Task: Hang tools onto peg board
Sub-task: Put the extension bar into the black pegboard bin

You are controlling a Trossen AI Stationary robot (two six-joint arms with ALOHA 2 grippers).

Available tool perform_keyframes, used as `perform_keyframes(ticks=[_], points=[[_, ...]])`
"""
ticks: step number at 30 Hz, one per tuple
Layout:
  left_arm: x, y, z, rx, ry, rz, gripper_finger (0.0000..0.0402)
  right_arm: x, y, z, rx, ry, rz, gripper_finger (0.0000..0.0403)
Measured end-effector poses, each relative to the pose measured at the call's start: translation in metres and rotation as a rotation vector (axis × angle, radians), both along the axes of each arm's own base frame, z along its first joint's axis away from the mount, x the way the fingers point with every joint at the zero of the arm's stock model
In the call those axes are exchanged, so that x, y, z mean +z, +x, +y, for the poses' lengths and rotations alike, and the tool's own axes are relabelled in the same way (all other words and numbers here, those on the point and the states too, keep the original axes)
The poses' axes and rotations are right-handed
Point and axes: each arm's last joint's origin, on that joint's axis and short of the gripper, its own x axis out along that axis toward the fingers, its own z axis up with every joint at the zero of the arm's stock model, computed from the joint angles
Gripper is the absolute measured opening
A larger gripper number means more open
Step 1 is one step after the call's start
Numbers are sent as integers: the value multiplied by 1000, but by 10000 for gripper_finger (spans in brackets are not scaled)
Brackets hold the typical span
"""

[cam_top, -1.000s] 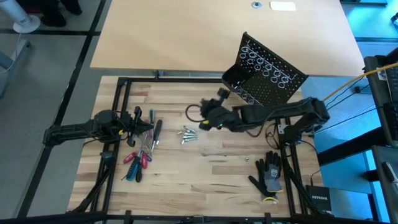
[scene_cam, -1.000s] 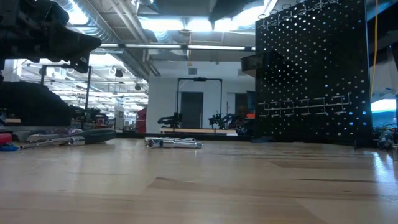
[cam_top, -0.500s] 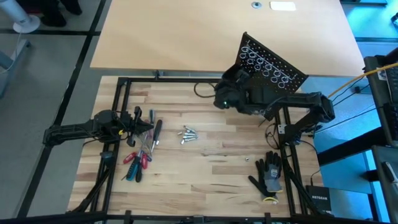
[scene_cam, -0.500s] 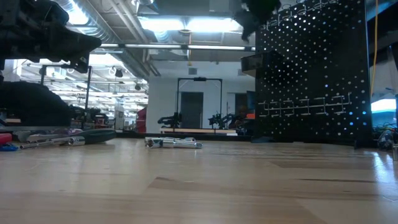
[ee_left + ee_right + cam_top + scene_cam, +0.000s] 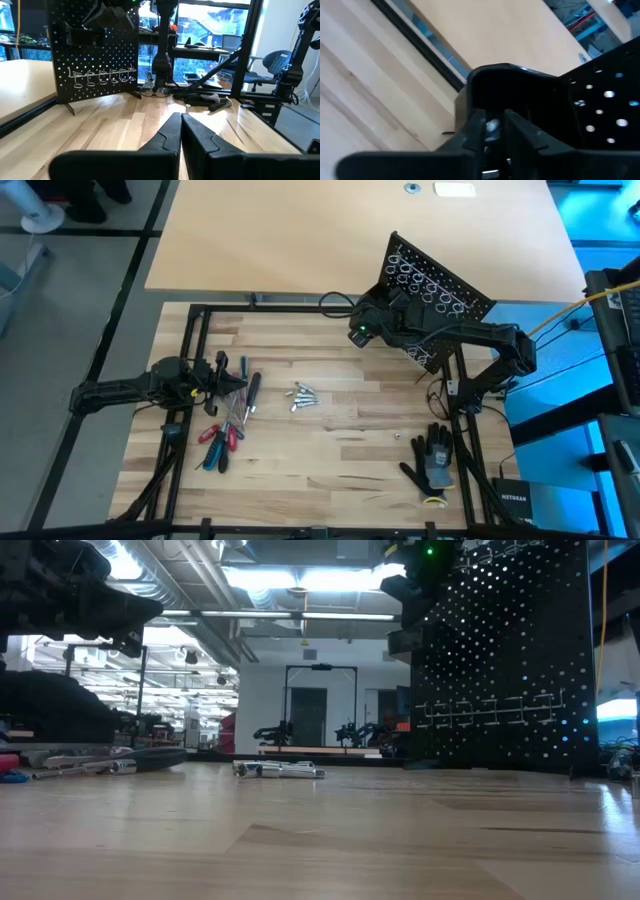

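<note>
A: Right end effector (image 5: 364, 320) has swung away from the bits (image 5: 303, 394) mid-surface and now sits up at the peg board's (image 5: 440, 302) near-left corner, over its small tray.

B: And it's carrying something?

A: Looks to be letting it go. In the right wrist view a small silvery piece (image 5: 492, 127) sits between narrow, opening fingers (image 5: 475, 131), right above the black tray (image 5: 520, 95).

B: How will that handle?

A: My guess: light, rigid, slick metal. Easy to lose, so a squeeze across its middle is safest.

B: The rest of the tools?

A: Screwdrivers (image 5: 226, 430) lie in a cluster at the left of the surface (image 5: 330, 470), red, blue and dark handles. Left end effector (image 5: 240, 380) waits just beside them, fingers pressed together, empty. Take those by the handle; the shafts are thin and slippery.

B: The glove (image 5: 432, 460)?

A: Near right, untouched.
</note>
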Motion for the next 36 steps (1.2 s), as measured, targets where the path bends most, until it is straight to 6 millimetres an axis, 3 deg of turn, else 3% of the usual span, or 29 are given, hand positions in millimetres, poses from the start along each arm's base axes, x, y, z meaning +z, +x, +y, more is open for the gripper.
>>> perform_keyframes(ticks=[9,14,20,27,36], points=[[0,0,0,0,0,0,1,11,1,6,34,10,-33,174],[0,0,0,1,9,0,1,31,10,27,180,50,-133,188],[0,0,0,0,8,0,1,35,32,63,451,122,-249,185],[0,0,0,0,5,-1,1,6,62,95,615,172,-170,184],[0,0,0,0,7,0,1,-57,102,110,731,312,-32,183]])
